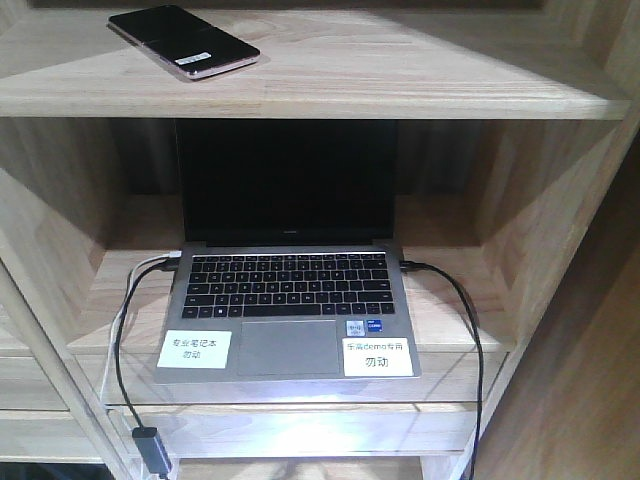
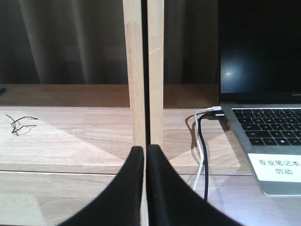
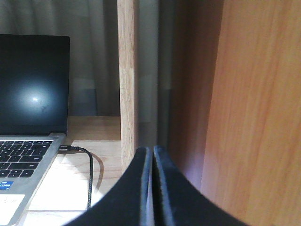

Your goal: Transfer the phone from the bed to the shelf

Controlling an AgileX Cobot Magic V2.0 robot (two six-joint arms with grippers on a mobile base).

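The thin black glossy smartphone (image 1: 183, 41) lies flat on the light natural-wood shelf's (image 1: 400, 80) top board, apparently delivered; both grippers' jaws are pressed together, empty, left gripper (image 2: 145, 151) and right gripper (image 3: 153, 153).

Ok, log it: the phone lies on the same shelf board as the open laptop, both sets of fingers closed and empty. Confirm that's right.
Not quite. The phone lies on the shelf board above the open laptop, not on the laptop's board, as the exterior front-facing view shows. The rest holds: the left fingers and right fingers are closed with nothing between them in the wrist views.
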